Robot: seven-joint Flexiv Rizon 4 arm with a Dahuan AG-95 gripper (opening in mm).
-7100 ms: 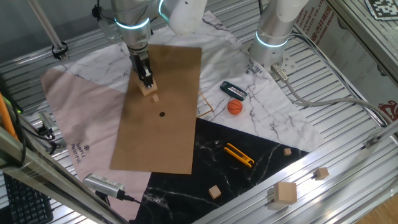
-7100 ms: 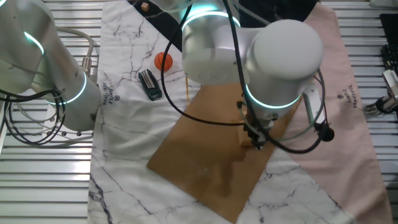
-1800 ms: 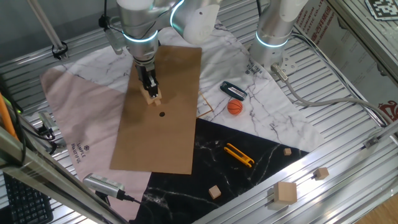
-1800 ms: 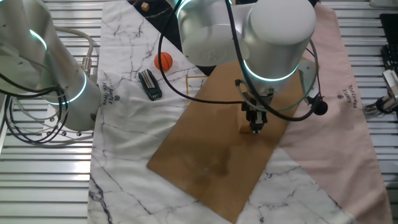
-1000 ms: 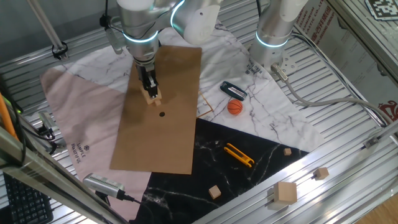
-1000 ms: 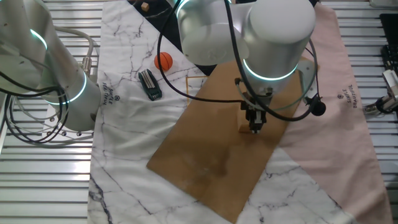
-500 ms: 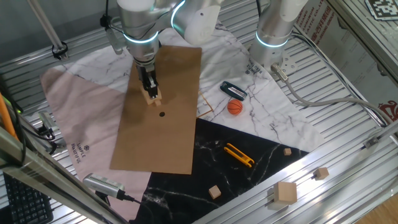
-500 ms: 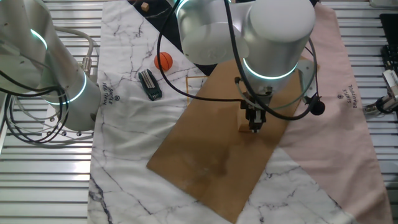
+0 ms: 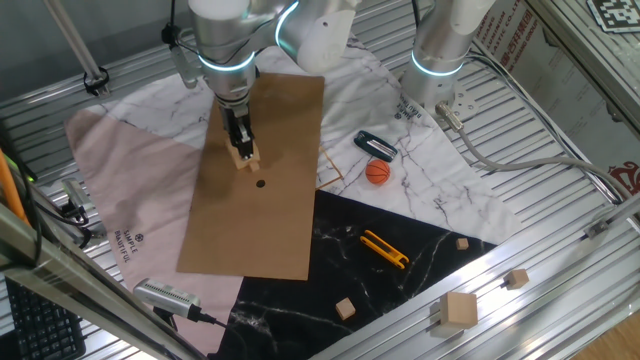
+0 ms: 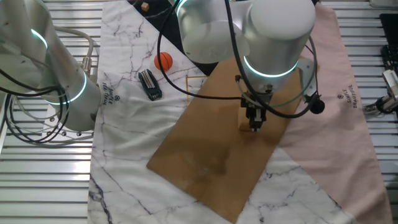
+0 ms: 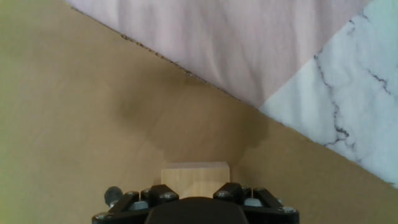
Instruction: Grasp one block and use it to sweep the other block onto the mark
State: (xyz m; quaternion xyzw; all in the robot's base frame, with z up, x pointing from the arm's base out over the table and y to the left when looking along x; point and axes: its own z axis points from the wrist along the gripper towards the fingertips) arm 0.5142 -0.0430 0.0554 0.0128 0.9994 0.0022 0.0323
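My gripper (image 9: 241, 148) is shut on the larger tan wooden block (image 9: 248, 157) and holds it low over the brown sheet (image 9: 250, 225), just up-left of the dark dot mark (image 9: 260, 182). In the other fixed view the gripper (image 10: 254, 124) points down with the block (image 10: 244, 127) beside its fingertips. In the hand view the block (image 11: 196, 173) sits between the jaws, which press on its sides. The tiny cube still shows in one fixed view, beside the held block.
An orange ball (image 9: 377, 172), a black-grey tool (image 9: 375, 145) and a yellow tool (image 9: 385, 249) lie right of the sheet. Loose wooden blocks (image 9: 460, 310) sit at the front right. A second arm's base (image 9: 437, 60) stands at the back right.
Since seven seconds ago the gripper has carried the block towards the dot, and the tiny cube that lay beside it still shows. Over the last second almost nothing has moved.
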